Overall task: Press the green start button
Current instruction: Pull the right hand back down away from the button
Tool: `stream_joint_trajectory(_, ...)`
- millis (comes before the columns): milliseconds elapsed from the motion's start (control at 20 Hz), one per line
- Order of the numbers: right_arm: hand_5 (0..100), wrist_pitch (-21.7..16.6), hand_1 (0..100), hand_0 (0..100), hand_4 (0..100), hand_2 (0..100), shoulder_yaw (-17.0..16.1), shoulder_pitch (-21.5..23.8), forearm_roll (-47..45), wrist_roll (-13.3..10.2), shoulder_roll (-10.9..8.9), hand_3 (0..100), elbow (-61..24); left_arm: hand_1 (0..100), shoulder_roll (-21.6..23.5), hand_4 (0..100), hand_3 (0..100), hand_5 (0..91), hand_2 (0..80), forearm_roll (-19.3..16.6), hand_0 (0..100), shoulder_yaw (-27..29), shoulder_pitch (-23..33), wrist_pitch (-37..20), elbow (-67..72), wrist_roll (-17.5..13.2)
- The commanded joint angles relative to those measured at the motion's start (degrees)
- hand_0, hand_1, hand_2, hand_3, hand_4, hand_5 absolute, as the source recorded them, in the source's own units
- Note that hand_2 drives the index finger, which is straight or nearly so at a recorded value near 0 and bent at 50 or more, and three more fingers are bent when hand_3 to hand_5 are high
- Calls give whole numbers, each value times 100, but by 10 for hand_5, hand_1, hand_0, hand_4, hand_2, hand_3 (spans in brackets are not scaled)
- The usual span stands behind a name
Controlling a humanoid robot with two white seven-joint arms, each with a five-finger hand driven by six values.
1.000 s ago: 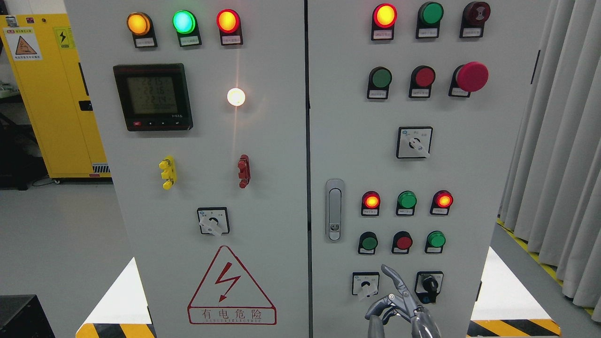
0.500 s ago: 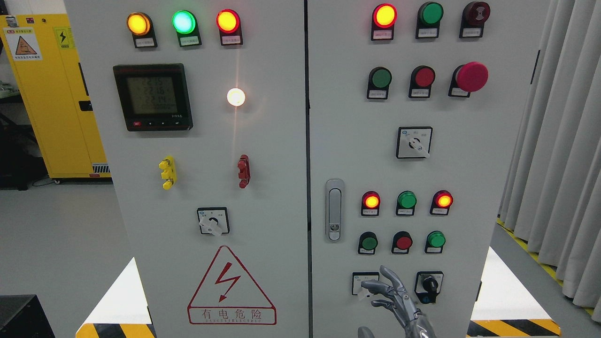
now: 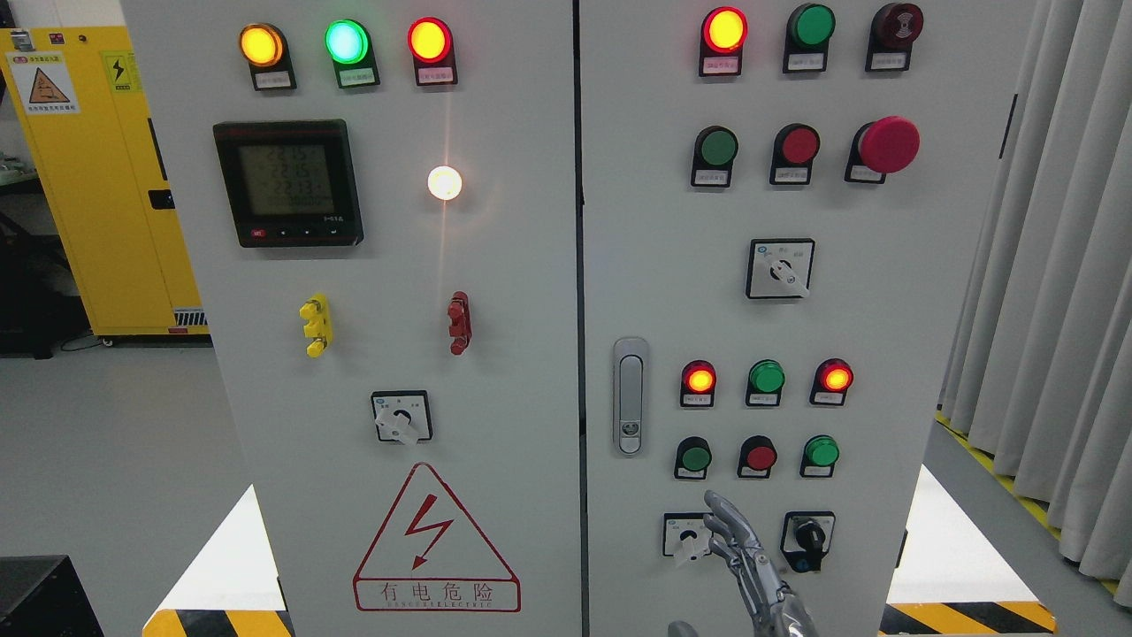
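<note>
Right hand [image 3: 738, 548] raised at the bottom edge of the right cabinet door [image 3: 884, 310], fingers extended and open, holding nothing. Fingertips sit just below the green button [image 3: 695, 457], not touching it.

indicator lamps [image 3: 430, 40]: 10 | flat push buttons [image 3: 717, 147]: 5 | red mushroom button [image 3: 889, 144]: 1 | rotary selector switches [image 3: 780, 269]: 4 | digital meter [image 3: 288, 182]: 1 | door handle [image 3: 629, 395]: 1 | robot hand [image 3: 741, 550]: 1 | yellow cabinet [image 3: 97, 177]: 1
</note>
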Motion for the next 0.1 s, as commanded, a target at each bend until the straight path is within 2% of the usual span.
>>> stream_joint_trajectory(0, 171, -7, 571, 367, 179, 0, 69, 188, -28, 4, -53, 116, -88, 556, 0, 0, 0, 0, 0, 0, 120, 0, -2, -3, 2, 2)
stream_joint_trajectory(50, 173, -7, 574, 365, 184, 0, 69, 188, -28, 4, -53, 117, -88, 556, 0, 0, 0, 0, 0, 0, 120, 0, -2, -3, 2, 2)
